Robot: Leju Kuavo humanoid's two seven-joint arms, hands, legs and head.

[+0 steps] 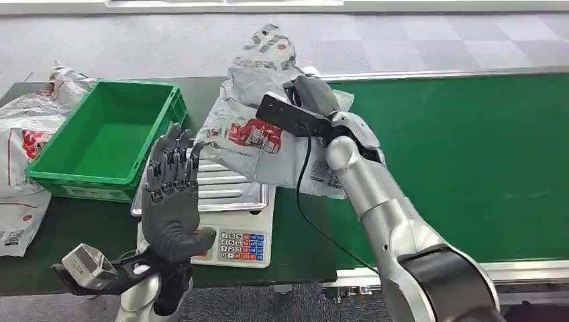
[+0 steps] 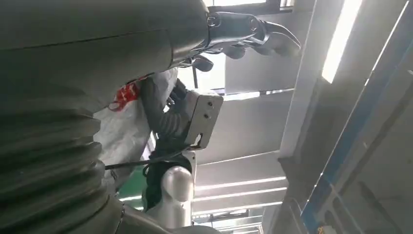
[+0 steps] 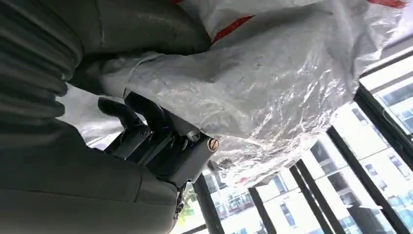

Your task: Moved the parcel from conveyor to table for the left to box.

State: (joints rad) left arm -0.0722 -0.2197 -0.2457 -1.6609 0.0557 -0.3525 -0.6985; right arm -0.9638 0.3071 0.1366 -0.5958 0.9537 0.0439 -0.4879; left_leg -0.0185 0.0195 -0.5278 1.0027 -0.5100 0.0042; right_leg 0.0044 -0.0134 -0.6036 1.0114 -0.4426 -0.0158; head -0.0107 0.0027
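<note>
The right hand (image 1: 315,100) grips the parcel (image 1: 262,127), a crinkled grey-white plastic mailer bag with red print and black-and-white labels. In the right wrist view the dark fingers (image 3: 146,122) curl under the parcel's (image 3: 272,97) film while the thick thumb lies along its other face, so the bag is clamped between them. The parcel hangs lifted, off any surface, over the far part of the scale (image 1: 228,208) and the end of the green conveyor belt (image 1: 470,154). Its long axis runs roughly from the hand's far side, where a crumpled end rises above the hand and points away from the robot, down toward the robot's body, with the broad lower part spreading to both sides below the wrist. The red-printed face is turned toward the left hand.

The left hand (image 1: 173,194) is raised upright, palm-side toward the robot's head, its fingers extended and slightly apart, holding nothing. It stands just beside the parcel's lower left edge without touching it. Beyond the left hand, on its outer side, sits the green box (image 1: 107,137), open side up. More mailer bags (image 1: 27,134) lie past the box, farther to the left.
</note>
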